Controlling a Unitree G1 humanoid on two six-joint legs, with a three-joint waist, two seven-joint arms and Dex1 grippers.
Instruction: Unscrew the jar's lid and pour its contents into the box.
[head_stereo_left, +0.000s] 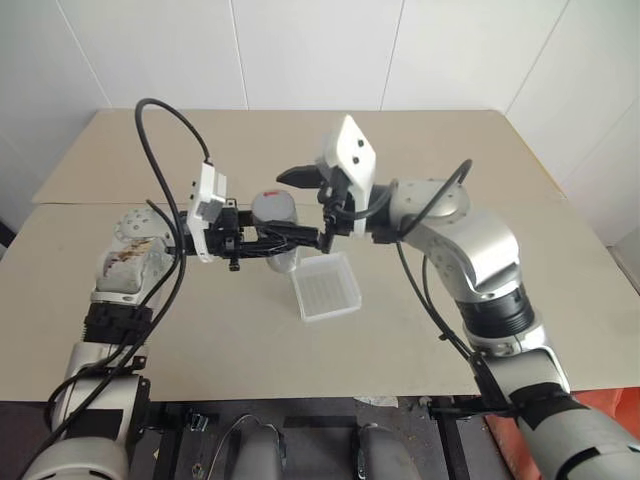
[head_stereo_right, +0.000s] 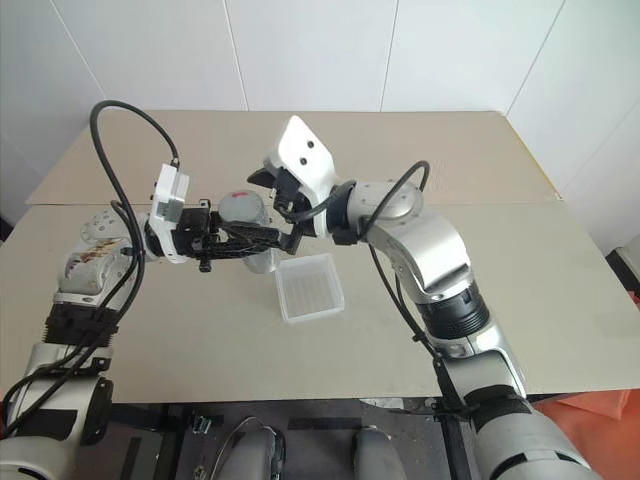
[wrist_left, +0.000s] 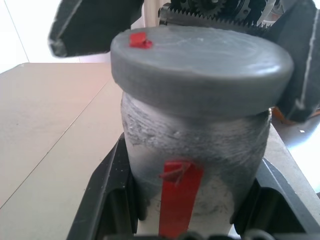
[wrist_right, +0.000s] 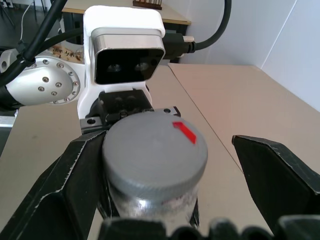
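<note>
The jar (head_stereo_left: 274, 222), clear with a red label strip, hangs above the table with my left gripper (head_stereo_left: 287, 240) shut on its body, black fingers (wrist_left: 107, 192) on both sides. The grey lid (wrist_left: 200, 60) sits on the jar and bears a small red mark. My right gripper (wrist_right: 160, 145) is open and reaches in from the opposite side. Its fingers (wrist_right: 60, 190) straddle the lid; one is close against the rim and the other stands well apart. The contents are hidden inside the jar. The box (head_stereo_left: 326, 286), a shallow white ribbed tray, lies on the table just below and to the right of the jar.
The beige table (head_stereo_left: 450, 140) stretches wide around the box, with a seam running across it behind the arms. White walls stand beyond its far edge. Black cables (head_stereo_left: 160, 120) loop above my left wrist.
</note>
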